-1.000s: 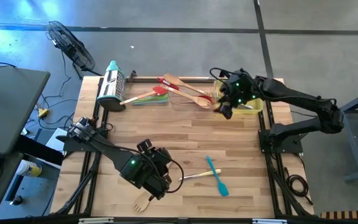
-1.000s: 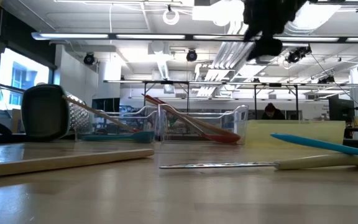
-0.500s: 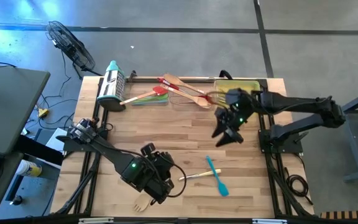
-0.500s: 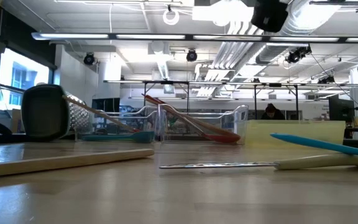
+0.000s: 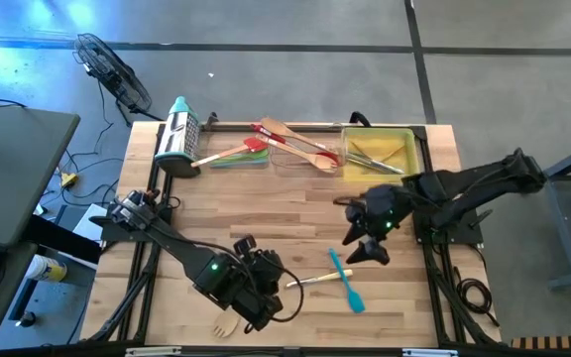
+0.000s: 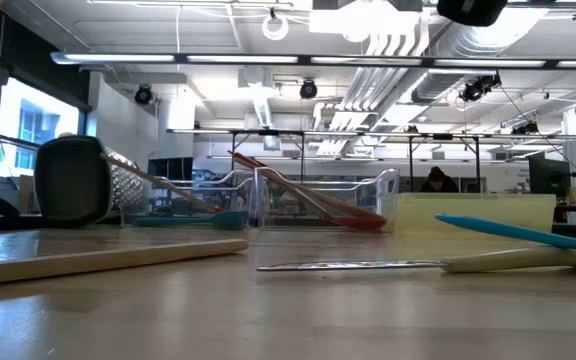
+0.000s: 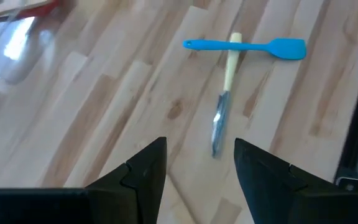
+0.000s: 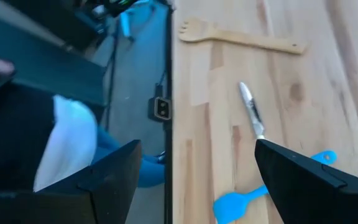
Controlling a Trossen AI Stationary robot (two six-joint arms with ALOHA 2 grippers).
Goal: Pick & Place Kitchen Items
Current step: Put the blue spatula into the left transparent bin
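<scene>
both grippers are hanging open and empty, small knife [image 7: 221,118] lying just ahead of the left gripper [image 7: 197,171] fingers, right gripper [image 8: 197,180] fingers hovering near the blue spatula [image 8: 263,190].

Wide bare wood across the middle of the table [image 5: 266,203], with open passage between the two arms. Blocked along the far edge by the box grater [image 5: 177,139], two clear trays [image 5: 266,157] and a yellow tray [image 5: 409,149]. Cluttered toward the near edge by a blue spatula [image 5: 346,281] crossing a small knife [image 5: 310,281], and a wooden fork [image 5: 228,324] beside the left gripper [image 5: 266,307].
</scene>
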